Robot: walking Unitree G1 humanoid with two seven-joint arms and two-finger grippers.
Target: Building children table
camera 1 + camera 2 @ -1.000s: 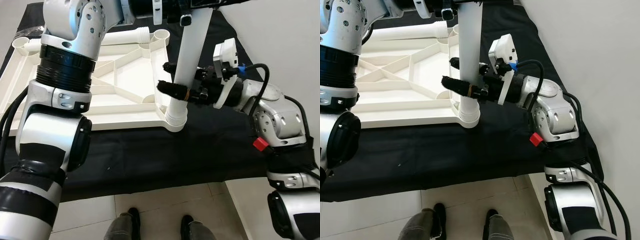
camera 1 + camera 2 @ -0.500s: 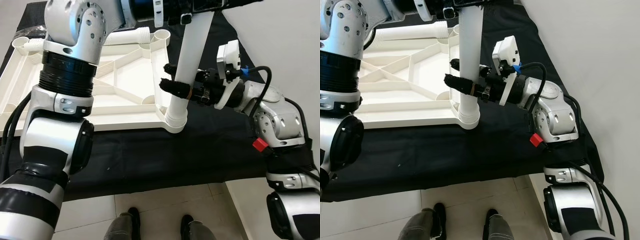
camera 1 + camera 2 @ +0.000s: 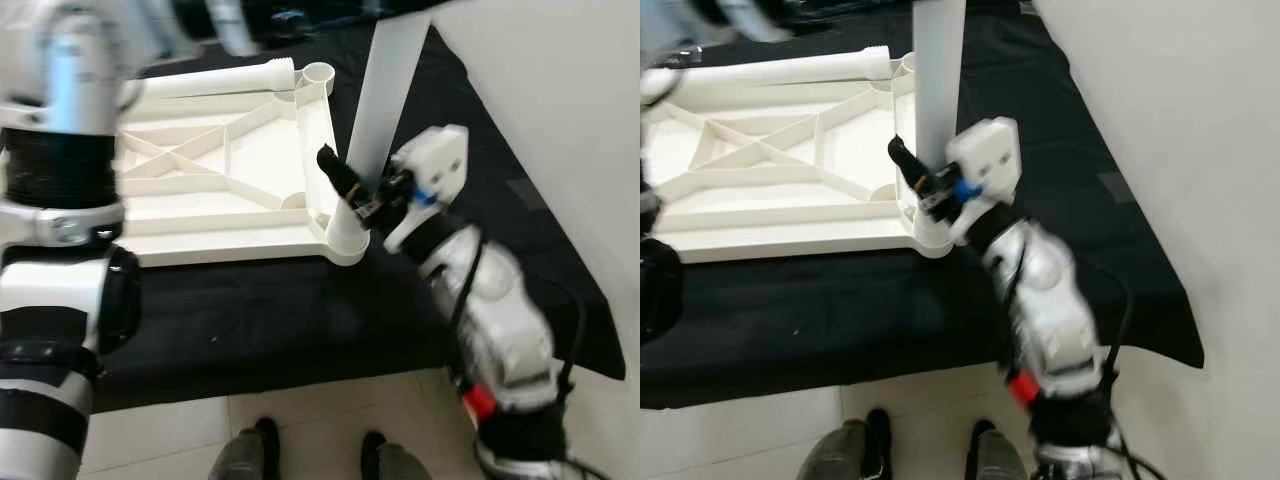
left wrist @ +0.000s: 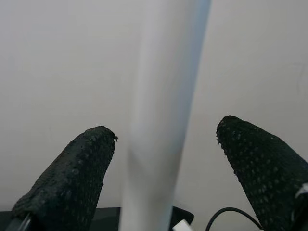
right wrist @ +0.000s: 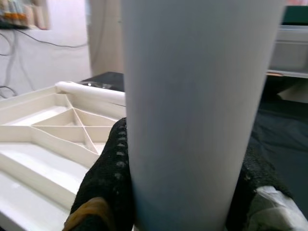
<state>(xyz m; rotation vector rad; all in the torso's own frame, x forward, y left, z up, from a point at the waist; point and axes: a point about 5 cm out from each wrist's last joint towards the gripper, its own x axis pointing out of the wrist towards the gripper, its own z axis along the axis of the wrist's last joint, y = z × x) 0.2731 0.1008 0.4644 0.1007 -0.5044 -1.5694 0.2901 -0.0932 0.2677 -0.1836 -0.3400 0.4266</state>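
The white table top [image 3: 220, 175] lies upside down on a black cloth. A white leg [image 3: 385, 90] stands upright in the socket [image 3: 345, 235] at its near right corner. My right gripper [image 3: 352, 195] is shut on the leg's lower part, just above the socket; in the right wrist view its fingers [image 5: 108, 178] press against both sides of the leg [image 5: 192, 106]. My left gripper [image 4: 166, 132] is high up on the leg and open. Its fingers [image 4: 72, 178] stand to either side of the leg [image 4: 163, 120] with gaps.
A second white leg [image 3: 215, 78] lies along the far edge of the table top, beside the far right corner socket [image 3: 318, 72]. A white wall [image 3: 560, 110] rises close on the right. A person's shoes [image 3: 262, 448] stand on the tiled floor at the cloth's near edge.
The picture has shifted and blurred. My right arm has swung its elbow down and toward me while the gripper stays on the leg. My left arm has moved out to the left.
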